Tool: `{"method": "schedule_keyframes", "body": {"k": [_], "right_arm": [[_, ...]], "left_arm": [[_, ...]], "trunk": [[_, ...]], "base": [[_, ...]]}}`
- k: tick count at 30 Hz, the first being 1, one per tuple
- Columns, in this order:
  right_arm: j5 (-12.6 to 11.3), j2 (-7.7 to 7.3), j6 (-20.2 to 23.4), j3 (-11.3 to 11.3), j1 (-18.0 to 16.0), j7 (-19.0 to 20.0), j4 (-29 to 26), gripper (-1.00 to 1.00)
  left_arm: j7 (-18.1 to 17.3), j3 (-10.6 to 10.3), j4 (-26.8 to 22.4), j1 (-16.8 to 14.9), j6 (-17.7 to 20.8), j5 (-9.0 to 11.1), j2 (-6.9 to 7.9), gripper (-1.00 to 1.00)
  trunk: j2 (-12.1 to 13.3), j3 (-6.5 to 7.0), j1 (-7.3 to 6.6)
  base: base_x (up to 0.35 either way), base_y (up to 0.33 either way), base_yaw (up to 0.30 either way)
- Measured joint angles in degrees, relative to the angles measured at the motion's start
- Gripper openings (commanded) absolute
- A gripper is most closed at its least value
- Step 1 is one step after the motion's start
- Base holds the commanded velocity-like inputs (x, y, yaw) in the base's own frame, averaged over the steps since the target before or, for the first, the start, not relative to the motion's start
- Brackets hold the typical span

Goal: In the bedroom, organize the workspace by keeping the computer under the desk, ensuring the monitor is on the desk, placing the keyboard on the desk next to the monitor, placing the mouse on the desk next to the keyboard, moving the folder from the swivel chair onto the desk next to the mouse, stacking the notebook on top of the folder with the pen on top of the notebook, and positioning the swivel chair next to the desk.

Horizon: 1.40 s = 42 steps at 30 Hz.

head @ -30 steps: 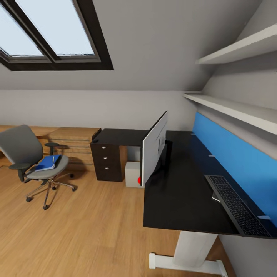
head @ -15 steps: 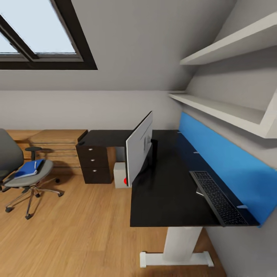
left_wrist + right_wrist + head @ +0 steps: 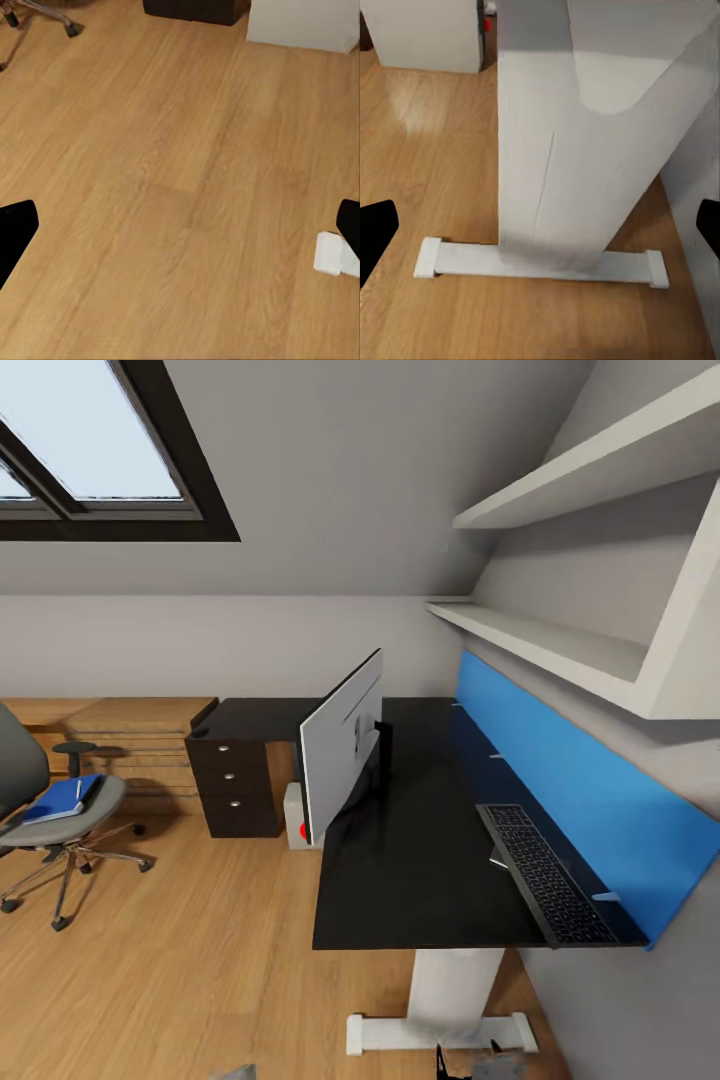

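Head view puts the blue folder (image 3: 62, 798) on the swivel chair (image 3: 45, 815) far off to our left, well apart from the desk (image 3: 420, 840), nearer our left gripper (image 3: 180, 225), both grippers' fingers spread wide, empty.

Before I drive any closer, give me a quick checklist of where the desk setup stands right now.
1. Monitor on the desk: ok, standing near its front edge.
2. Keyboard on the desk: ok, but it lies along the blue back panel, apart from the monitor.
3. Computer under the desk: ok, a light grey box shows beside the black drawer unit.
4. Folder on the desk: not ok, it lies on the swivel chair seat.
5. Swivel chair next to the desk: not ok, it stands off across the floor.
6. Both grippers free: ok, left gripper and right gripper open and empty.
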Motion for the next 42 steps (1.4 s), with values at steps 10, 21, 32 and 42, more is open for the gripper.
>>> {"method": "schedule_keyframes", "body": {"k": [10, 21, 32, 42], "right_arm": [[-1.87, -0.70, 10.79, -2.52, 0.00, -4.18, -23.81, 1.00], [-2.37, -0.62, 39.66, -8.44, -0.05, -4.47, -51.70, 1.00], [-12.65, -5.42, 51.49, -17.50, -13.90, -2.80, -34.91, 1.00], [-13.45, -9.17, 42.97, -19.05, -20.10, 0.98, -23.86, 1.00]], "left_arm": [[1.68, -1.99, -28.32, -0.01, 25.54, 0.31, -0.43, 1.00], [1.77, -5.53, -51.39, -0.01, 43.21, 0.75, -0.55, 1.00], [1.95, -7.82, -54.87, 0.09, 47.87, 3.99, 0.83, 1.00], [2.08, -7.86, -54.61, 0.11, 47.81, 4.44, 2.74, 1.00]], "trunk": [[0.00, 0.00, 0.00], [0.00, 0.00, -0.01], [0.01, -0.01, 0.00], [0.01, -0.01, -0.01]], "base": [[0.000, -0.001, 0.000], [0.000, 0.000, 0.000], [0.000, 0.000, 0.000], [0.023, -0.099, 0.000]]}}
